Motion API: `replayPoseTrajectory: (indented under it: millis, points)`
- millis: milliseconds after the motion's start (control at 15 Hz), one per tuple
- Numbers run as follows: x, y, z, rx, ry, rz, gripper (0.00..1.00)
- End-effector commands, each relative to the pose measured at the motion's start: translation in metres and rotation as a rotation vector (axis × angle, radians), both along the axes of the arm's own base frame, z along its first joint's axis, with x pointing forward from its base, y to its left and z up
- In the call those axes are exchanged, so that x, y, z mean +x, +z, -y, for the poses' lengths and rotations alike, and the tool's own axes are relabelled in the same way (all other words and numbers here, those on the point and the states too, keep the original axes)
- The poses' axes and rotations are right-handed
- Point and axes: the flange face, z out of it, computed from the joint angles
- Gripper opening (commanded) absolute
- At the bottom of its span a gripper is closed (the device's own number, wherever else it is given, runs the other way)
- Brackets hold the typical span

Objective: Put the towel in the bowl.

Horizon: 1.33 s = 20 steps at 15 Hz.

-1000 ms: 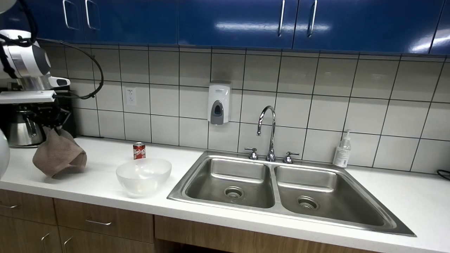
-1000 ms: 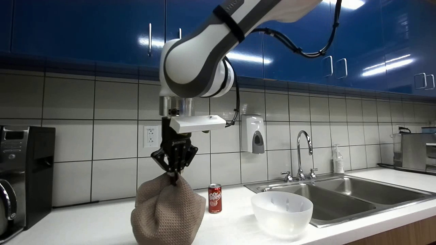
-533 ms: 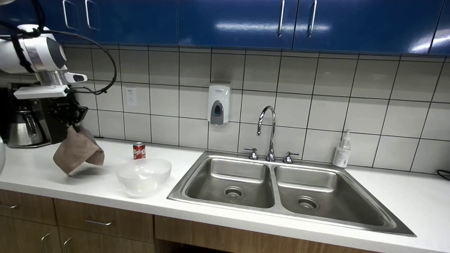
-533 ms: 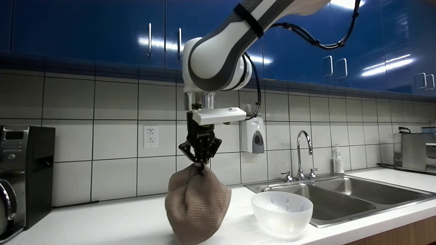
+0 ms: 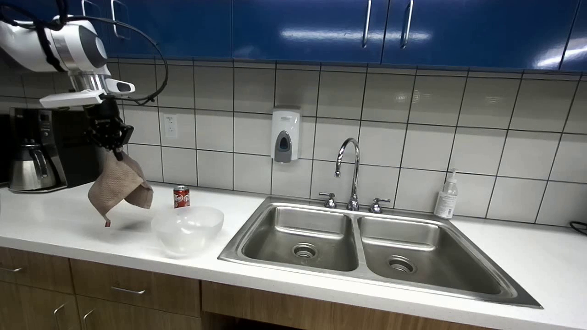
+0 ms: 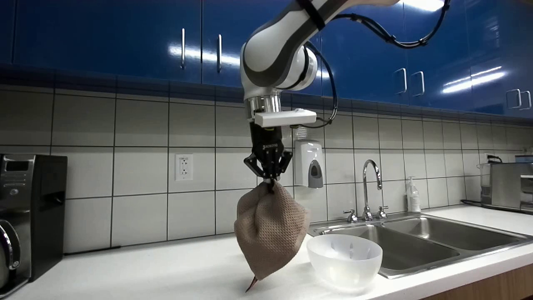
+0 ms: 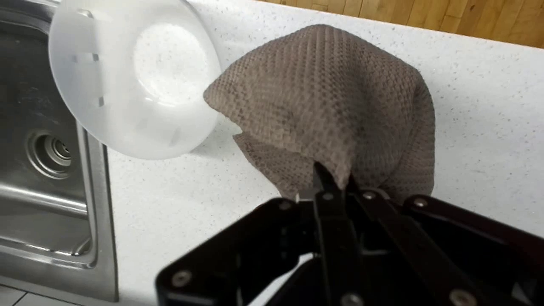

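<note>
My gripper (image 5: pixel 118 155) is shut on the top of a brown waffle-weave towel (image 5: pixel 120 183) and holds it hanging above the white counter. In an exterior view the gripper (image 6: pixel 270 186) pinches the towel (image 6: pixel 270 229) at its peak. A thin red tip hangs at its lowest corner. The translucent white bowl (image 6: pixel 344 266) stands upright on the counter, right of the towel there, and also shows in an exterior view (image 5: pixel 187 233). In the wrist view the bowl (image 7: pixel 123 127) lies left of the towel (image 7: pixel 314 93), whose left corner overlaps the rim in the picture; the fingertips (image 7: pixel 335 180) grip the cloth.
A red soda can (image 5: pixel 181 198) stands behind the bowl. A double steel sink (image 5: pixel 361 256) with a faucet (image 5: pixel 355 178) lies beside the bowl. A dark coffee maker (image 6: pixel 48 216) stands at the far end. Blue cabinets (image 6: pixel 125 37) hang above.
My gripper has carried the towel toward the bowl and raised it. The towel now covers the can in an exterior view. The bowl has not moved.
</note>
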Motion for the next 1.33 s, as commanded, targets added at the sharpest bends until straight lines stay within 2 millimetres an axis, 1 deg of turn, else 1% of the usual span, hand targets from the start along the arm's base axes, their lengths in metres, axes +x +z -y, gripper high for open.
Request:
replayPoseTrajectory:
  millis: [0, 133, 333, 1000, 1267]
  points:
    - [0.007, 0.037, 0.005, 0.011, -0.016, -0.044, 0.01]
    - [0.012, 0.05, 0.011, 0.009, -0.046, -0.056, 0.01]
    - [0.017, 0.062, 0.023, 0.013, -0.084, -0.069, 0.01]
    - [0.023, 0.069, 0.08, 0.045, -0.211, -0.079, 0.01]
    - [0.016, 0.079, 0.107, 0.055, -0.254, -0.07, 0.01]
